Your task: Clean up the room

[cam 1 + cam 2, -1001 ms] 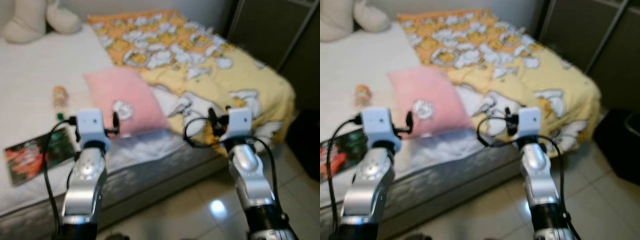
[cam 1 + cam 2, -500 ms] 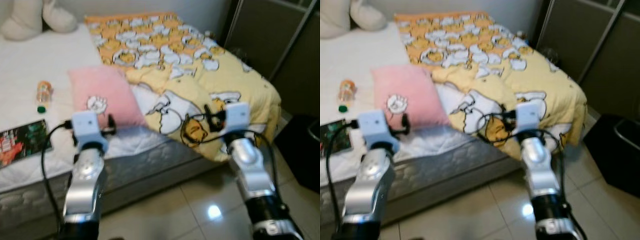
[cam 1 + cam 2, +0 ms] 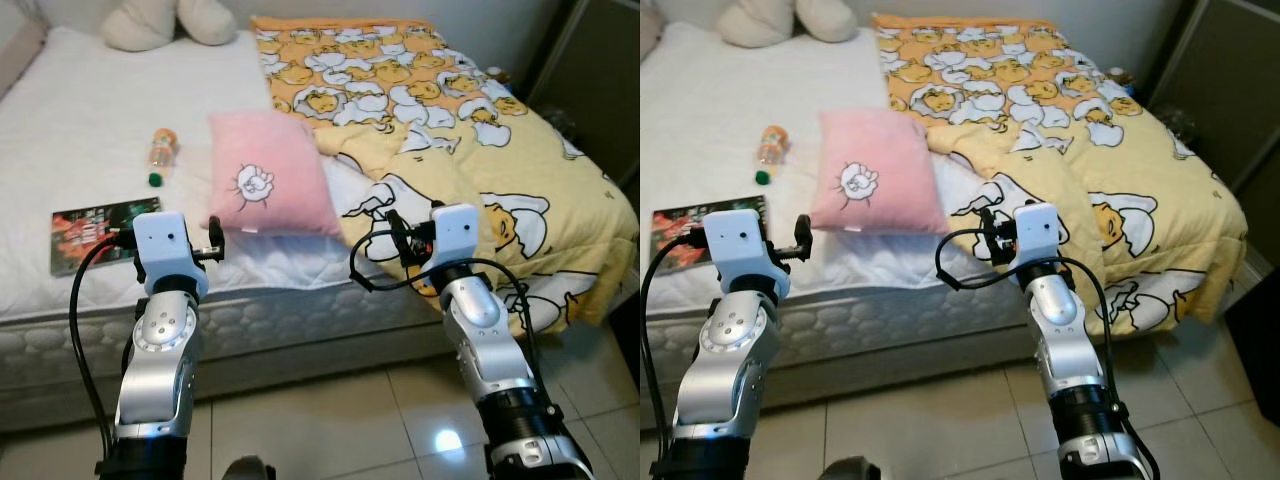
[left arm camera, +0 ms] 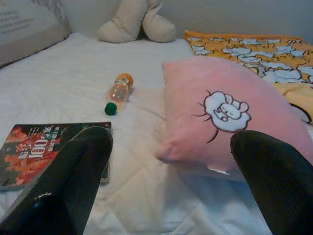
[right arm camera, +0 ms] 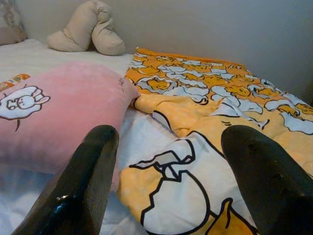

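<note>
Scene: the robot stands at the side of the bed (image 3: pixel 60 170), both arms raised over the mattress edge, and the clutter lies ahead on the white sheet.

Left hand: the left hand (image 4: pixel 171 176) is spread wide with nothing between its fingers, hovering at the near edge of the mattress.

Right hand: the right hand (image 5: pixel 171 181) is likewise wide open and empty, poised above the yellow duvet (image 3: pixel 480 120) where it folds against the pillow.

Bottle: the bottle (image 3: pixel 160 153) lies on its side on the sheet, ahead of the left hand and slightly to its left, green cap (image 4: pixel 111 108) pointing back toward the robot, long axis running roughly away from it.

Book: the book (image 3: pixel 92 232) lies flat near the mattress edge, just to the left of the left hand and closer than the bottle.

Pillow: the pink pillow (image 3: pixel 270 175) sits between the two hands, angled, its far right corner against the duvet.

Nearer arm: left, clearly, for both book and bottle; the right hand is well apart from them, across the pillow.

Next reach, my call: the left arm goes forward, and for the bottle the fingers should close across its width.
</note>
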Available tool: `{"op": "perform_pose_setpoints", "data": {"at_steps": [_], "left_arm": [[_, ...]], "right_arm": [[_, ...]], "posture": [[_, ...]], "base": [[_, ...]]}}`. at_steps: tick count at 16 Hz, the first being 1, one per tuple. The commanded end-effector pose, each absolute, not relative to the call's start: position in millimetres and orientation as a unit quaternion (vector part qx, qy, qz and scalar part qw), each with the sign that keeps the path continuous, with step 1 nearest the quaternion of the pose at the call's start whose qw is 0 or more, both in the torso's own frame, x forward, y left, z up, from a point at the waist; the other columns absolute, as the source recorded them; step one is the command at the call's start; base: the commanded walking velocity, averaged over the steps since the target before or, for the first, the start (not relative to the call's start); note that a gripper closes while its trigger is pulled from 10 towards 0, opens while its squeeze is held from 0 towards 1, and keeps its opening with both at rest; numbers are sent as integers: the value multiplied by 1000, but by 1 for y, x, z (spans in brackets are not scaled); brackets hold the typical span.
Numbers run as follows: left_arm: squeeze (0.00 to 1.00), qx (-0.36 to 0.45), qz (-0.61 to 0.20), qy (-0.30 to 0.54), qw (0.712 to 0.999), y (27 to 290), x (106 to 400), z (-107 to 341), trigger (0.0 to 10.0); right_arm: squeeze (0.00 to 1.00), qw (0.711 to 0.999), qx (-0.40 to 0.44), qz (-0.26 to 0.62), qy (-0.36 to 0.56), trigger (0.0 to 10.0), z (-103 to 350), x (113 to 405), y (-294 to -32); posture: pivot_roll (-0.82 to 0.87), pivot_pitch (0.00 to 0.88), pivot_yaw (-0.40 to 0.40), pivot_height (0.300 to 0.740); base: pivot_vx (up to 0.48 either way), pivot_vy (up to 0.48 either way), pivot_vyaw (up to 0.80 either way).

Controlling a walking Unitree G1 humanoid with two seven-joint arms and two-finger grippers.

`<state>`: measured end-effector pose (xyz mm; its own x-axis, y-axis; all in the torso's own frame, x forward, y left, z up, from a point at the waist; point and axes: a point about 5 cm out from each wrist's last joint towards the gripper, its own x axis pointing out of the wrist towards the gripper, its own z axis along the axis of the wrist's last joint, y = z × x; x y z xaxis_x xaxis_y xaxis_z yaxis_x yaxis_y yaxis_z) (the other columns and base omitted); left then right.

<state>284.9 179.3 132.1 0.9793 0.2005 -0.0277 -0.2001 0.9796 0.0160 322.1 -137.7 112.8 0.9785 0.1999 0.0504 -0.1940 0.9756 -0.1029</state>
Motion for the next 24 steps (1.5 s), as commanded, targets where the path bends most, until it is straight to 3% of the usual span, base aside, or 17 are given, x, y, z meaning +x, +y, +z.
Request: {"op": "perform_pose_setpoints", "data": {"at_steps": [1, 10, 13, 15, 18, 20, 24], "left_arm": [[0, 8, 86, 6, 996, 173, 288, 137, 10000], [0, 19, 91, -17, 996, 175, 289, 146, 10000], [0, 67, 65, -23, 995, 198, 250, 157, 10000], [0, 60, 32, -8, 998, 186, 240, 157, 10000], [0, 53, 24, -5, 998, 176, 253, 154, 10000], [0, 60, -35, -2, 998, 162, 262, 157, 10000], [0, 2, -110, 21, 994, 151, 279, 165, 10000]], "right_arm": [[0, 994, -48, 95, -38, 10000, 116, 325, -142], [0, 994, -44, 86, -58, 10000, 122, 327, -142], [0, 995, -37, 39, -89, 10000, 128, 283, -171], [0, 998, -28, 46, -25, 10000, 99, 253, -177], [0, 998, -22, 58, -11, 10000, 94, 264, -166], [0, 998, -17, 50, -15, 10000, 101, 279, -165], [0, 999, -10, -33, 11, 10000, 99, 290, -189]], "posture": [[-27, 0, -16, 740], [-14, 0, -17, 740], [-2, 0, -30, 740], [-4, 0, -32, 740], [-10, 0, -34, 740], [-16, 0, -23, 740], [-12, 0, -7, 740]], "base": [[454, 0, 0], [475, 0, 137], [480, 0, 663], [480, 0, 659], [480, 0, 221], [461, 0, 0], [0, 0, 0]]}}
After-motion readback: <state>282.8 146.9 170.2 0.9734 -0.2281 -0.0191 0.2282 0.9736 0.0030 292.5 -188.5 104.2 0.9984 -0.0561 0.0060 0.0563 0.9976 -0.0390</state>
